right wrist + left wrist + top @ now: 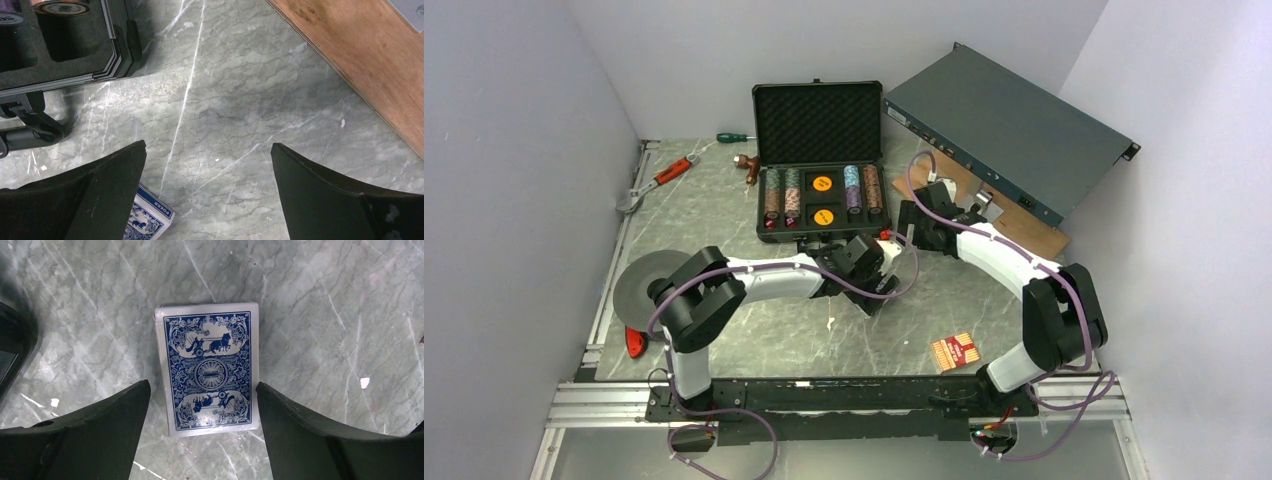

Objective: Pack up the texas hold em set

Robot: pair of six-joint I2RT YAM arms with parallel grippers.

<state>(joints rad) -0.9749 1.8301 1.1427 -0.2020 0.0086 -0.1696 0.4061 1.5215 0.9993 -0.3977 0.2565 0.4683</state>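
The black case (765,228) lies open at the back with its foam lid (817,120) up and striped chip stacks (782,194) in its slots. A blue card deck (207,367) lies flat on the marble. My left gripper (202,385) is open, one finger on each side of the deck's near end, the right one touching it. My right gripper (208,145) is open and empty over bare marble by the case's front right corner (117,47). The deck's corner (150,217) shows beside its left finger. A red card deck (956,350) lies near the front right.
A grey-green rack box (1009,130) leans at the back right on a wooden board (1019,228). A wrench (656,180), a screwdriver (736,137) and a grey disc (639,280) lie at the left. Walls close in on both sides.
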